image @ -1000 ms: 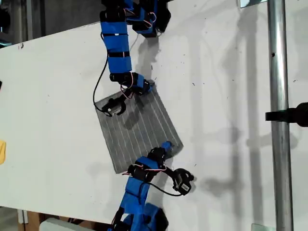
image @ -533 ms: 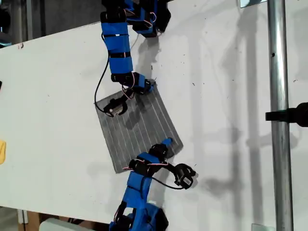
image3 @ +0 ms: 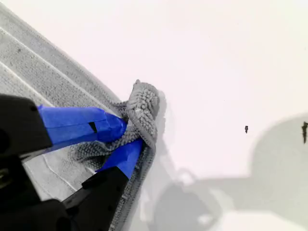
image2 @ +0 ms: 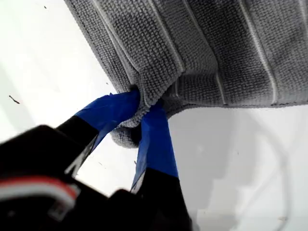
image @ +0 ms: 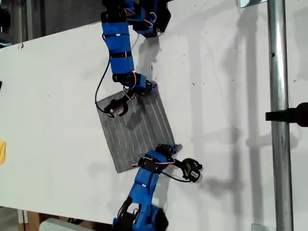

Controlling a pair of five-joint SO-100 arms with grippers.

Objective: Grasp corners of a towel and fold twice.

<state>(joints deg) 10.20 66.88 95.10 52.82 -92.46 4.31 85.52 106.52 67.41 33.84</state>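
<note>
Both pincers clamped on towel corners, first gripper and second gripper pinching bunched cloth, ready for first fold.

The exterior view looks straight down from high up — both wrist views sit close, sharing the towel.

white table | metal pole | yellow object

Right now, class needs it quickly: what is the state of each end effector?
My first gripper: closed, pinching a corner of the grey striped soft cloth towel.
My second gripper: closed, pinching another bunched corner of that towel.
</note>
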